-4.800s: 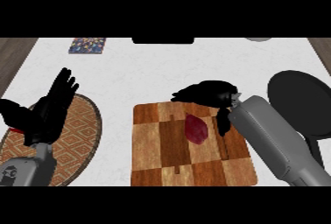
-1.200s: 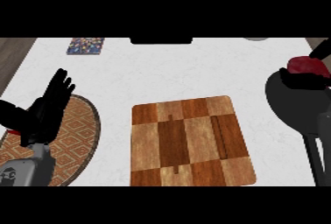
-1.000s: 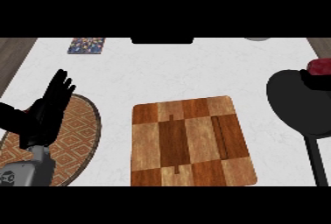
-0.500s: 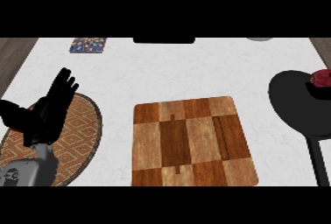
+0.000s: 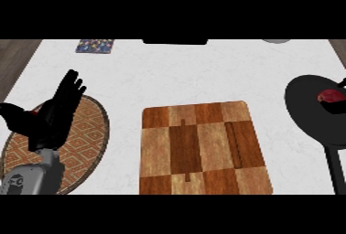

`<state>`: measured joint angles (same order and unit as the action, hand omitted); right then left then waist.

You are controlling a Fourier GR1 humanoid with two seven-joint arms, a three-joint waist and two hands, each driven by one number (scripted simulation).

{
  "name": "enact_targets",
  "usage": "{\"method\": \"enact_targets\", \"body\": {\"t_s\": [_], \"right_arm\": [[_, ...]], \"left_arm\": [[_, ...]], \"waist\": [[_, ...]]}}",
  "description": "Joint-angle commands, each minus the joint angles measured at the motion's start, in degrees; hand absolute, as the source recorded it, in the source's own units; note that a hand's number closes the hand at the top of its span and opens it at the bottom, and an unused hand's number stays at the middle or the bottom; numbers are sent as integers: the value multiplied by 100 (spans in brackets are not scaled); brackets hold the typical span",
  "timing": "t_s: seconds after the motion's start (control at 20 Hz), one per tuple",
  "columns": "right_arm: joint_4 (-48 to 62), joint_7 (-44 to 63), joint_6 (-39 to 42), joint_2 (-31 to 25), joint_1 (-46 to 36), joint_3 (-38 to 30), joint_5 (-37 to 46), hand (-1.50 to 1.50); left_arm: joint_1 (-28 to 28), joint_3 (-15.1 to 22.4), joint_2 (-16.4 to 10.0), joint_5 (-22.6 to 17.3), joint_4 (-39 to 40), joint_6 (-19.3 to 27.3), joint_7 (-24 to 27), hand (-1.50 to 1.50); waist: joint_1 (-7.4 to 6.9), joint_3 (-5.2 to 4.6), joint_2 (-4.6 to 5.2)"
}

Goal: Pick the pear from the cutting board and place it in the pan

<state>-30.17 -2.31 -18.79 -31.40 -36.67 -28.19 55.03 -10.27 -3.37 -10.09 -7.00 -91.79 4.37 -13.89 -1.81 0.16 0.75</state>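
Your black left hand point(image 5: 57, 114) was open, well left of the dark-red rounded pear point(image 5: 330, 96), judged light, slippery, graspable round its belly.

The cutting board point(image 5: 202, 148) is checkered light and dark brown. The pan point(image 5: 307, 119) is black, the pear point(image 5: 331, 96) dark red

Light falls bright and even across the white marbled counter top point(image 5: 202, 68), which shows only faint grey mottling. The brown checkered wooden cutting board point(image 5: 202, 151) is lit uniformly, and the steep view makes it look narrower at its far end. The round black pan point(image 5: 310, 114) and the black left hand point(image 5: 57, 114) read as almost flat dark shapes. The dark red pear point(image 5: 331, 96) is lighter on top than below. The oval woven orange mat point(image 5: 88, 137) is evenly lit.
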Motion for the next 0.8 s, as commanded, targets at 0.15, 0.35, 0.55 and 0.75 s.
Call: {"method": "enact_targets", "body": {"t_s": [0.15, 0.35, 0.55, 0.75], "right_arm": [[1301, -892, 246, -382, -183, -486, -517, -150], [1124, -1743, -35, -244, -38, -922, -1120, -150], [1017, -2168, 128, -279, -42, -1542, -1876, -150], [1156, -2646, 1371, -928, 220, -2266, -2735, -150]], "left_arm": [[3, -281, -286, -318, 31, -389, -28, 0], [193, -100, 1, -113, -63, -129, 56, 0], [8, -188, -41, -2, 273, -85, 240, 0], [232, -56, 69, 107, -1, 24, 217, 0]], "waist": [[-69, 10, 22], [28, 5, -25], [136, -2, -39], [197, 3, -62]]}}
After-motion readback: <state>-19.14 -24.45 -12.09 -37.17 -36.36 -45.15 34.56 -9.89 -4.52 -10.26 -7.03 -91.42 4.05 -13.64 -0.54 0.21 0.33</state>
